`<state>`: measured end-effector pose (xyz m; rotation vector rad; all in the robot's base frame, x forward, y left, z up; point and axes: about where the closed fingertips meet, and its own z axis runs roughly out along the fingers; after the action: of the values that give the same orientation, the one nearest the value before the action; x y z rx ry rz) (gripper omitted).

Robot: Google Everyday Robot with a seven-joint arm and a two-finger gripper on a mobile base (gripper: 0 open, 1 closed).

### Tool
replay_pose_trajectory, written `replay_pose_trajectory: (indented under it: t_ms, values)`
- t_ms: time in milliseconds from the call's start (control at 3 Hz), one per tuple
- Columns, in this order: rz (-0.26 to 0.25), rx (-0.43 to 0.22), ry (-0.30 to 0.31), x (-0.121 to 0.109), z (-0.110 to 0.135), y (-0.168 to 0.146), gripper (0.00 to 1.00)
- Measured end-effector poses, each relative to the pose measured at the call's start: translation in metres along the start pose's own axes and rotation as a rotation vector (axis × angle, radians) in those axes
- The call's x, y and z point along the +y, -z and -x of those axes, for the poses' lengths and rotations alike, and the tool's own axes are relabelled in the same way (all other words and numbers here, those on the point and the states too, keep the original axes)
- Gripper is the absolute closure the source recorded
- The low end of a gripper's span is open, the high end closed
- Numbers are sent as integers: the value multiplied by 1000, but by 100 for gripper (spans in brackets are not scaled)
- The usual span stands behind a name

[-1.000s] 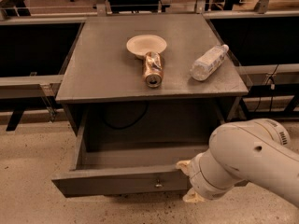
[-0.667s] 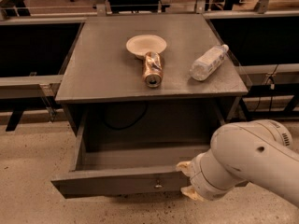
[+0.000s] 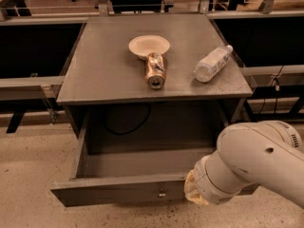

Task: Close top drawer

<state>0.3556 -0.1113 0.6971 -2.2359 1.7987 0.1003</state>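
Note:
The top drawer (image 3: 118,167) of the grey cabinet is pulled far out and its inside looks empty. Its flat front panel (image 3: 114,191) has a small metal knob (image 3: 162,193) at the centre. My gripper (image 3: 191,194) is at the drawer's front edge, just right of the knob. The bulky white arm (image 3: 256,170) hides most of it and covers the right end of the front panel.
On the cabinet top (image 3: 99,75) lie a white bowl (image 3: 148,45), a can on its side (image 3: 155,70) and a plastic bottle on its side (image 3: 212,63). A dark cable (image 3: 126,125) hangs inside the cabinet. Rails and dark recesses flank it.
My gripper and arm have barely moved along the drawer front. The drawer stays pulled out about as far as before.

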Motion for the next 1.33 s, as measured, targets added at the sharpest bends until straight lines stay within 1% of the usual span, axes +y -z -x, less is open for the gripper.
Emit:
replay_pose_trajectory:
  t_ms: [333,667,1000,1333]
  values:
    - [-25,-16,-30,2,-4,9,66]
    - [-32,-8,-37,8,-8,19,89]
    - [11,-33,-80,13,-24,7,100]
    - [8,-10,-118,19,-54,-17,100]
